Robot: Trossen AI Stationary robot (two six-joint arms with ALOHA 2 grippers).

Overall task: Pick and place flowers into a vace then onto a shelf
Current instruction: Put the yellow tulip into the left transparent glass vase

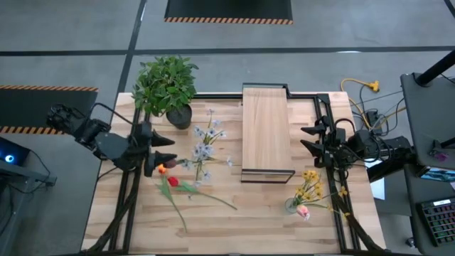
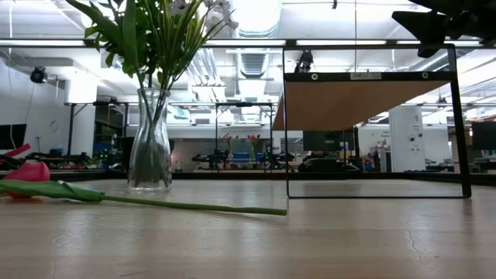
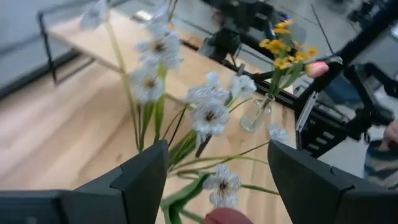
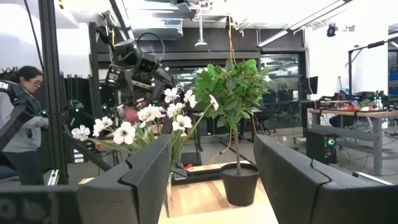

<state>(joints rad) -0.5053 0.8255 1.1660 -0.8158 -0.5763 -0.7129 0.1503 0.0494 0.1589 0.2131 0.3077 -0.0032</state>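
White flowers stand with their stems in a glass vase at mid-table. My left gripper hovers open just left of them, and the white blooms show between its fingers. An orange-red tulip lies beside it, a red tulip a little nearer, its stem flat on the table. A second vase at the near right holds yellow flowers and a pink tulip. The shelf stands mid-table. My right gripper waits open right of the shelf.
A potted green plant stands at the far left corner, behind the white flowers. Black frame rails run along both table sides. A person stands beyond the table's left side. Bare wood lies near the front edge.
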